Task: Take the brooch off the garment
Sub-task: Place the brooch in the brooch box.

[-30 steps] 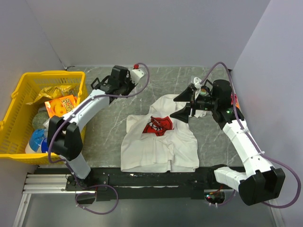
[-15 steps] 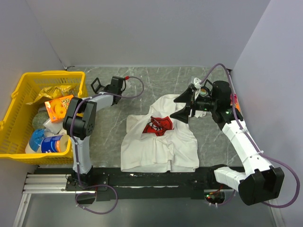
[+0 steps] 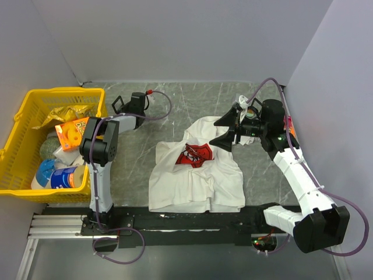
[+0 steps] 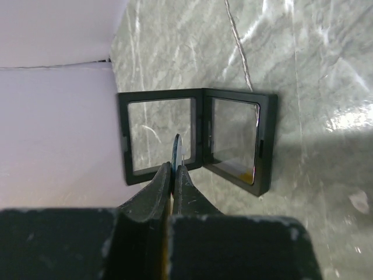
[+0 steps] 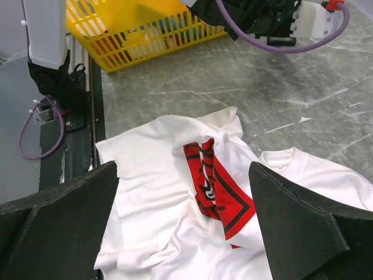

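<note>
Left claw [image 4: 173, 170] clamped on the brooch [image 4: 177, 149] over an open case [image 4: 233, 140] near the far-left desk [image 4: 320, 70] corner — right claw [image 5: 183, 198] spread above the garment [image 5: 145, 151]

**Shirt and 2 arms crowd the marble**

The crumpled garment [image 3: 195, 178] fills the middle of the table [image 3: 198, 96]; bare marble runs along the far wall and down both sides of it. The packed yellow basket [image 3: 58, 91] blocks the left edge. Beside its far corner the left gripper [image 4: 173, 169], pinched on a thin pale piece [image 4: 178, 149], hangs over the open black case [image 4: 202, 125] lying at the wall's foot. The right gripper [image 3: 223, 130], jaws spread wide, hovers over the shirt's far right part, just off the red print [image 5: 213, 181]. The black rail [image 3: 175, 221] and 2 arm bases close the near edge.
</note>
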{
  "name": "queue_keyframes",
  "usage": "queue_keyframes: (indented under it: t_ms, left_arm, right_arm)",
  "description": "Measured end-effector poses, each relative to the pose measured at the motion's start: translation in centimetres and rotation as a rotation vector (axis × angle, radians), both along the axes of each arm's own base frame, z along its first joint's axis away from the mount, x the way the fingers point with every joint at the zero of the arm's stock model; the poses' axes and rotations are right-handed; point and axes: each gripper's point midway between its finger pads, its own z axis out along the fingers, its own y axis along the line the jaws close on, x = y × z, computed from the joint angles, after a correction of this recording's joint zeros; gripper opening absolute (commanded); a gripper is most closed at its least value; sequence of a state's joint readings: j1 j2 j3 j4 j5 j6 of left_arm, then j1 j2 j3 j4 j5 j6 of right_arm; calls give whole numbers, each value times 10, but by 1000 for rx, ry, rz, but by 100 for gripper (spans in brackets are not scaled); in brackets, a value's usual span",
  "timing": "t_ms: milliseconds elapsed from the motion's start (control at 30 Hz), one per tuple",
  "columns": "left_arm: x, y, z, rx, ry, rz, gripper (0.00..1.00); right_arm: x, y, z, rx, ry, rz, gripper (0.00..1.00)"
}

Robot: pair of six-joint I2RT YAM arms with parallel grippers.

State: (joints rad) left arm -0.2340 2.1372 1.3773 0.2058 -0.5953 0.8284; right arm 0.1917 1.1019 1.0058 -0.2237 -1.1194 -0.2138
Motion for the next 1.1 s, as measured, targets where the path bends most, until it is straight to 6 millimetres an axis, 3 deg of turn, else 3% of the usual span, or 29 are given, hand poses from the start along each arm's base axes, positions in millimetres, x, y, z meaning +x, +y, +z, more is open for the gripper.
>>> queue_keyframes:
  t_ms: [200,600,1100]
  left_arm:
    - [3,11,-17,-2,28,19,1]
    - [10,9,-11,-21,3,20,1]
    - [11,6,-17,-59,1,22,1]
  right_arm:
    - [0,0,0,3,6,1,100]
    - [-1,1,-1,7,14,13,100]
    - [-2,2,0,10,14,21,100]
